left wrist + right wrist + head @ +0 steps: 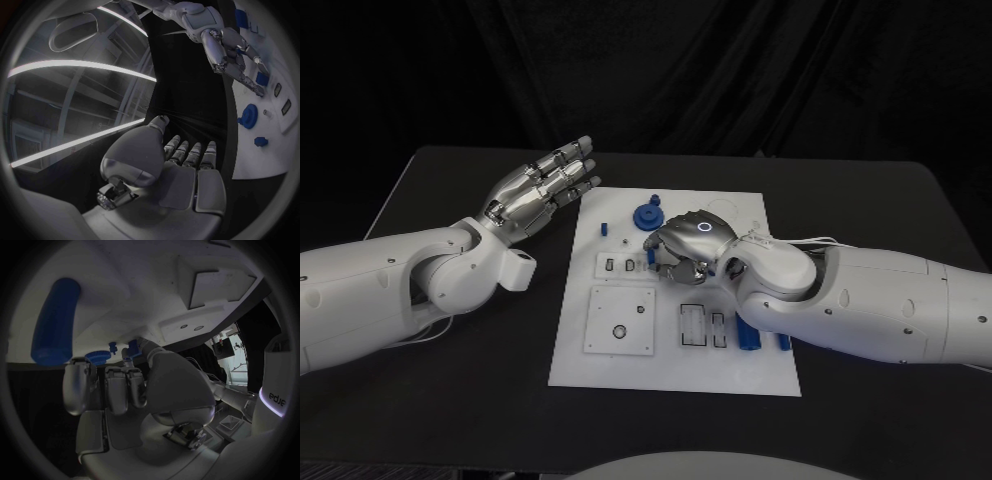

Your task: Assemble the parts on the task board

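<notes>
Black surface [459, 400] carries the task board [675, 375] at centre, where the right hand [687, 245], fingers curled over parts near the blue knob [648, 216] at twelve o'clock, contents untellable, should descend slowly while the left hand [542, 190] hovers, fingers spread.

Readable text, one item: dark lowercase letters on the white shell of the robot's body [275, 395], seen in the right wrist view. They run sideways along the shell beside a glowing pale strip and look like "edje", though the reading is uncertain since the letters are turned and cut by the rim of the view.

Signs, one item: a small glowing white ring on the back of the right hand [689, 245], seen in the head view. It is a plain circle with no letters or numbers in it.

No readable marking on the task board [678, 370].
</notes>
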